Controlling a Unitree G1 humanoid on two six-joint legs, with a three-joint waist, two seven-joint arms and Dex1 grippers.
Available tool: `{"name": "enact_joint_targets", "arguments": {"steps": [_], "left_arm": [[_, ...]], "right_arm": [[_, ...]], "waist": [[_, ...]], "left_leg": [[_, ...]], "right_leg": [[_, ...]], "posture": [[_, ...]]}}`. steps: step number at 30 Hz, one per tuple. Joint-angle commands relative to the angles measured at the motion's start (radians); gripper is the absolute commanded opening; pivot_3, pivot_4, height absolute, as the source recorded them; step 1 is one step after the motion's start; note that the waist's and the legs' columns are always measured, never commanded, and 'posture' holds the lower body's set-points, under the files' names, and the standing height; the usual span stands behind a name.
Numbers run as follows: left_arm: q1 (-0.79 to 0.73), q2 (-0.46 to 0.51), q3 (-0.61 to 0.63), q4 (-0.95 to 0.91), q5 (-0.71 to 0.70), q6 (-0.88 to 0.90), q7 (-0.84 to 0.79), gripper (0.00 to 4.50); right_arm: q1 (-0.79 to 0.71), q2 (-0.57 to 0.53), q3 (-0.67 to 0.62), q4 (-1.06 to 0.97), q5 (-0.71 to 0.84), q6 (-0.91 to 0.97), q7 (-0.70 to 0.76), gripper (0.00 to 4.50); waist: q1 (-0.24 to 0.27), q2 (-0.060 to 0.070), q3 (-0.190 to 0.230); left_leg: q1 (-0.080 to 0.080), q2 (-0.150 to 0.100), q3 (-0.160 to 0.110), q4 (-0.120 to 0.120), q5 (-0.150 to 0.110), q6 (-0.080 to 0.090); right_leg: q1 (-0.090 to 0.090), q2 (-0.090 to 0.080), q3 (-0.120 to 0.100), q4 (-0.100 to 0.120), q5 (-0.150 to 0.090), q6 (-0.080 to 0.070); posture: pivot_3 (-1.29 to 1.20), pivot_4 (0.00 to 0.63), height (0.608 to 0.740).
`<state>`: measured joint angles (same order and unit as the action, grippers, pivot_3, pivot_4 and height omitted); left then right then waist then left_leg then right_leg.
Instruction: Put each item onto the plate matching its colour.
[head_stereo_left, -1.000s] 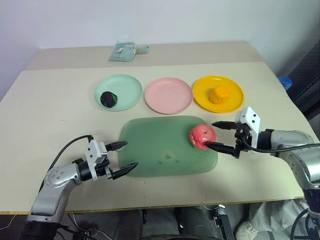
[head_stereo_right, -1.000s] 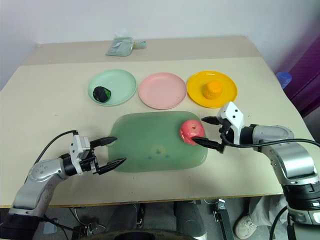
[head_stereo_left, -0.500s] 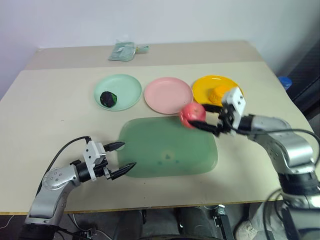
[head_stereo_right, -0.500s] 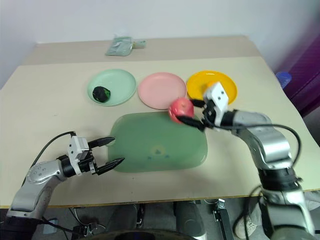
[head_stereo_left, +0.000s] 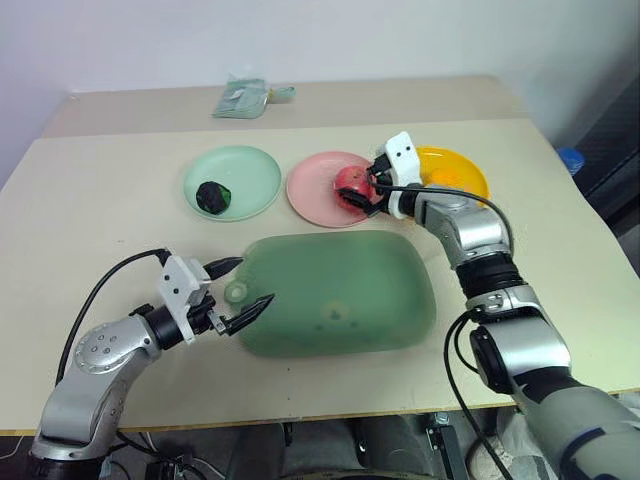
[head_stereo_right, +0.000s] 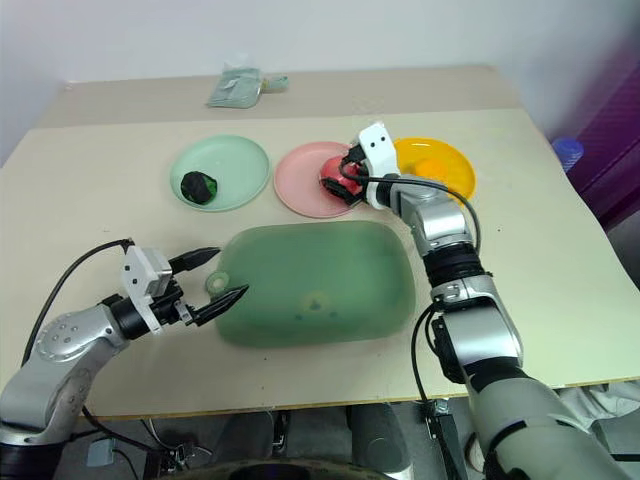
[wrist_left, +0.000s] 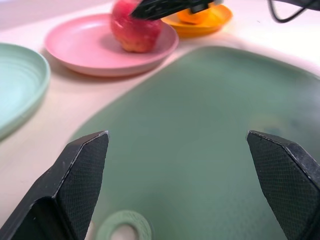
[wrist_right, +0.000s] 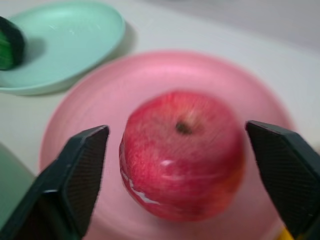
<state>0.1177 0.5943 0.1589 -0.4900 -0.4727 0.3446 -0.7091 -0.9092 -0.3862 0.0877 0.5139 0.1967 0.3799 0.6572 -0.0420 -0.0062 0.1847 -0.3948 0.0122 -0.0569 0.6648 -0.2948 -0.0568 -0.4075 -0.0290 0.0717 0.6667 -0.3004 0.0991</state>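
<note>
A pink-red apple rests on the pale pink plate. My right gripper is open around it, one finger on each side with slim gaps, as the right wrist view shows around the apple. On the mint green plate sits the dark green-black ball. The orange-yellow item lies on the yellow plate, partly behind my right wrist. Open and empty, my left gripper hovers over the left end of the green tray, by its hole tab.
A folded pale green packet lies at the table's far edge. A blue object sits off the table's right side. The tray covers the table's middle, in front of the three plates.
My right gripper shut on the apple, carried it from the tray's right end to the pink plate, then opened. My left gripper rose a little over the tray's left end.
</note>
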Motion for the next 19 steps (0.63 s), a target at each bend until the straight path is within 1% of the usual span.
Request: {"name": "enact_joint_targets", "arguments": {"steps": [1, 4, 7, 9, 12, 14, 17, 19], "left_arm": [[0.03, 0.005, 0.133, -0.032, -0.011, 0.02, 0.074, 4.5], [0.062, 0.02, 0.23, -0.008, 0.012, 0.034, 0.121, 4.5], [0.146, 0.055, 0.352, 0.027, 0.01, 0.049, 0.101, 4.5], [0.201, 0.071, 0.438, 0.047, -0.007, 0.056, 0.082, 4.5], [0.253, 0.075, 0.507, 0.065, -0.026, 0.052, 0.057, 4.5], [0.28, 0.064, 0.537, 0.062, -0.035, 0.051, 0.047, 4.5], [0.293, 0.046, 0.549, 0.041, -0.053, 0.058, 0.056, 4.5], [0.289, 0.036, 0.537, 0.033, -0.05, 0.058, 0.071, 4.5]], "right_arm": [[0.103, -0.14, -0.084, -0.151, 0.053, -0.072, 0.159, 4.47], [0.26, -0.277, -0.166, -0.261, 0.13, -0.074, 0.306, 4.47], [0.424, -0.395, -0.276, -0.328, 0.235, 0.033, 0.411, 4.47], [0.546, -0.457, -0.341, -0.36, 0.268, 0.05, 0.46, 4.47], [0.643, -0.493, -0.39, -0.378, 0.281, 0.043, 0.472, 4.47], [0.676, -0.502, -0.407, -0.375, 0.275, 0.039, 0.469, 4.47], [0.682, -0.502, -0.4, -0.365, 0.266, 0.035, 0.471, 4.47], [0.651, -0.49, -0.372, -0.335, 0.244, 0.013, 0.467, 4.47]], "waist": [[0.003, 0.0, 0.0], [0.01, 0.0, 0.0], [0.0, 0.0, 0.0], [-0.002, 0.0, 0.0], [-0.006, 0.0, 0.0], [-0.006, 0.0, 0.0], [-0.002, 0.0, 0.0], [-0.001, 0.0, 0.0]], "left_leg": [[0.0, 0.0, -0.001, 0.0, 0.0, 0.0], [0.001, 0.0, -0.001, 0.0, 0.0, 0.0], [0.002, 0.0, 0.0, 0.0, 0.0, 0.0], [0.003, 0.001, 0.001, 0.0, 0.0, 0.0], [0.005, 0.001, 0.003, 0.0, 0.0, 0.001], [0.008, 0.001, 0.003, 0.0, 0.0, 0.001], [0.015, 0.001, 0.005, 0.0, 0.0, 0.001], [0.016, 0.001, 0.005, 0.0, -0.001, 0.001]], "right_leg": [[0.001, 0.0, -0.001, 0.0, 0.0, 0.0], [0.002, 0.0, -0.001, -0.001, 0.0, 0.0], [0.004, 0.0, 0.0, -0.001, 0.0, 0.0], [0.004, 0.0, 0.0, -0.001, 0.0, 0.0], [0.005, 0.002, 0.002, -0.001, 0.0, 0.0], [0.007, 0.003, 0.002, -0.001, 0.0, -0.001], [0.015, 0.003, 0.002, -0.002, 0.0, -0.001], [0.015, 0.002, 0.002, -0.002, 0.0, -0.001]], "posture": [[0.0, 0.15, 0.74], [0.0, 0.15, 0.74], [0.0, 0.15, 0.74], [0.0, 0.15, 0.74], [0.0, 0.15, 0.74], [0.0, 0.15, 0.74], [0.0, 0.15, 0.74], [0.0, 0.15, 0.74]]}}
